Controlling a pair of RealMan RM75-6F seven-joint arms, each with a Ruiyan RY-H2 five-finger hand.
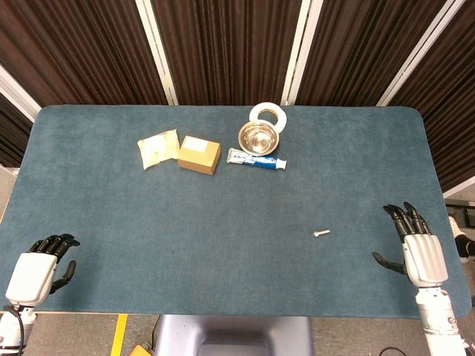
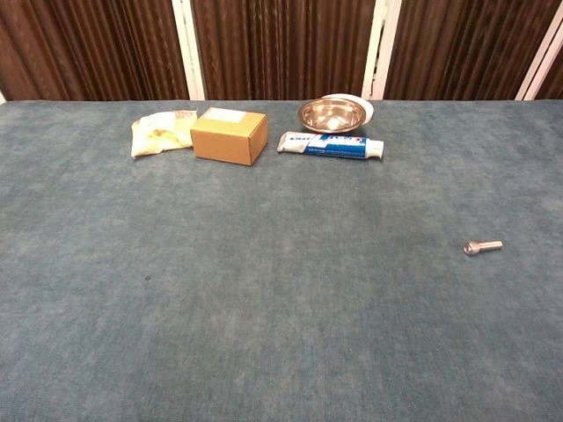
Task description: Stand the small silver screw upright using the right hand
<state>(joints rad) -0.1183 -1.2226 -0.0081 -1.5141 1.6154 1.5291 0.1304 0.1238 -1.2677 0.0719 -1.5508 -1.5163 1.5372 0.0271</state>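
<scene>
Screw [image 1: 320, 233] lying flat on the desk [image 1: 223, 245], lower right of centre, well apart from the empty right hand [image 1: 415, 248] with fingers [image 1: 404, 216] spread; being tiny, it may roll or slip from a clumsy pinch.

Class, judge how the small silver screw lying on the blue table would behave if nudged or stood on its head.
The small silver screw lies on its side; its round shaft would probably roll. Stiff metal, likely light. Upright on its small head, it may tip easily.
</scene>
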